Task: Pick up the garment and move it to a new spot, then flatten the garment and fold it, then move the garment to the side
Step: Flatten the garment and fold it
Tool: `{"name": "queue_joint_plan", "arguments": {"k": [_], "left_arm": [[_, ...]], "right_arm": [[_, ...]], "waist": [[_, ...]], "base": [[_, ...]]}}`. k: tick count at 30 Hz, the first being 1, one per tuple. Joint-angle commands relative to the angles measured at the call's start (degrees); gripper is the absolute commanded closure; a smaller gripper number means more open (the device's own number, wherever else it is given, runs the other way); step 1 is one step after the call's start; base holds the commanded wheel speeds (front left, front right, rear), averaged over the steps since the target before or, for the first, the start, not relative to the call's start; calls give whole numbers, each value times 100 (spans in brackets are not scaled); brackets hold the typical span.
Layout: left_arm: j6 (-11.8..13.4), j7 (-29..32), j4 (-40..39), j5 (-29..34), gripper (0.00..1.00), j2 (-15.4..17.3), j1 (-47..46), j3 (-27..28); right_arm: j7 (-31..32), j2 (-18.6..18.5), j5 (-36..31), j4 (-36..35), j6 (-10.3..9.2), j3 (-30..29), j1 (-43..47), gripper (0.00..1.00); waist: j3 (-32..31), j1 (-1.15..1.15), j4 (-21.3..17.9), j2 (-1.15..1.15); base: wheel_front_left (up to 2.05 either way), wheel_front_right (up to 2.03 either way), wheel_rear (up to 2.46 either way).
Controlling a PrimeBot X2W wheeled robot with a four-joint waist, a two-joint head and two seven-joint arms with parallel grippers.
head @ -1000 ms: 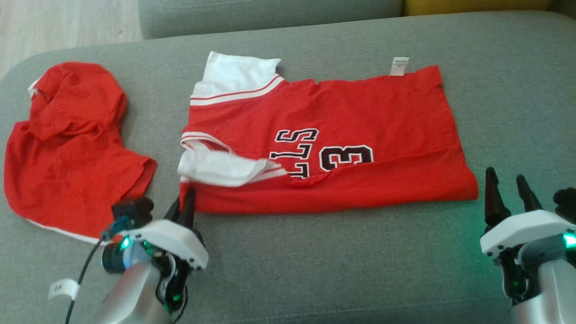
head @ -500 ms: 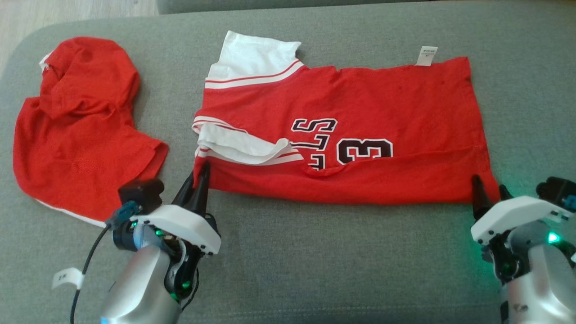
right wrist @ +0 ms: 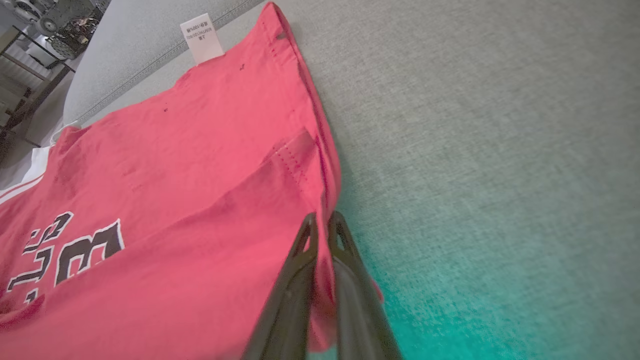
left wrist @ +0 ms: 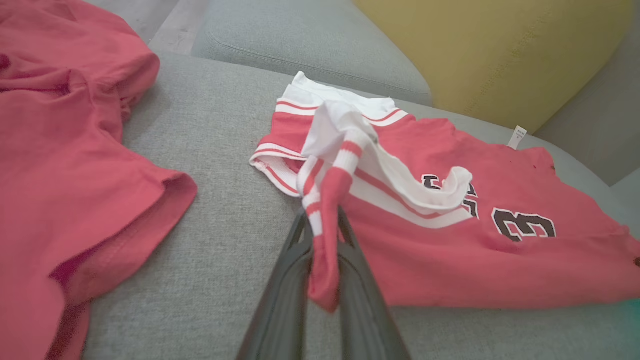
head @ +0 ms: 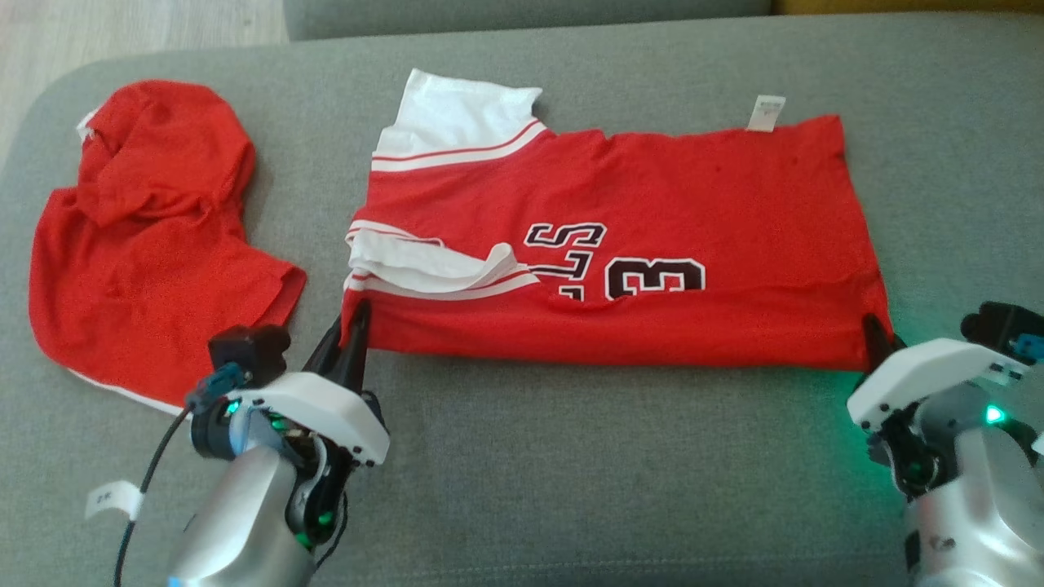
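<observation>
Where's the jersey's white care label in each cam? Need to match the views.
Head view: care label upper right, poking past the jersey's far edge.
Left wrist view: care label right of centre, at the jersey's far edge.
Right wrist view: care label top left, at the jersey's upper edge.
Shared landmark: the black numeral 3 printed on the jersey.

Soft, even daylight leaves only faint shadows beside the garment (head: 620, 204). A green glow from the right arm's status light (head: 993, 414) spills over the grey cushion (head: 816, 440) in the head view and tints the right wrist view's lower corner. Both wrist views bow at their edges, and the near fingers (left wrist: 280, 305) look blurred
</observation>
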Motion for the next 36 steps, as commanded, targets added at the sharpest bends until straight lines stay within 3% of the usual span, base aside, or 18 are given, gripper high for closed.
{"name": "queue_joint_plan", "arguments": {"k": [1,9,14,19,27,28,29,30,31,32,36], "left_arm": [[44,18,-148,16,100,205,-68,231],[23,300,-283,-67,100,361,137,190],[26,657,-611,-72,100,556,534,38],[50,939,-848,-114,100,651,747,-39],[195,1363,-1218,-170,100,732,1072,-161],[214,1372,-1240,-171,89,718,1091,-174],[240,1367,-1250,-179,61,700,1105,-172],[279,1368,-1238,-176,14,692,1116,-169],[312,1365,-1220,-130,0,709,1118,-190],[346,1340,-1205,-78,0,726,1112,-208],[455,1024,-1240,-78,0,665,1049,-82]], "right_arm": [[44,-119,49,-261,-4,113,15,100],[557,-371,208,-783,-4,169,384,100],[1359,-588,429,-1422,-4,184,882,100],[1771,-682,565,-1724,-4,153,1200,100],[2134,-571,665,-2185,-4,12,1616,100],[2144,-544,664,-2219,-4,8,1646,100],[2137,-513,661,-2255,-4,-4,1668,100],[2101,-483,647,-2298,-4,-24,1682,100],[2065,-459,624,-2337,-4,-24,1696,7],[2033,-432,614,-2370,-4,-25,1707,0],[1802,-327,607,-2555,-4,-79,1686,0]], "waist": [[-79,0,-27,0],[-369,0,-86,0],[-658,0,-120,0],[-782,0,-100,0],[-830,0,-104,0],[-820,0,-107,0],[-810,0,-112,0],[-801,0,-120,0],[-792,0,-131,0],[-784,0,-143,0],[-739,0,-203,0]], "base": [[0,0,0],[0,0,0],[0,0,0],[0,0,0],[0,0,0],[0,0,0],[0,0,0],[0,0,0],[0,0,0],[0,0,0],[0,0,0]]}}
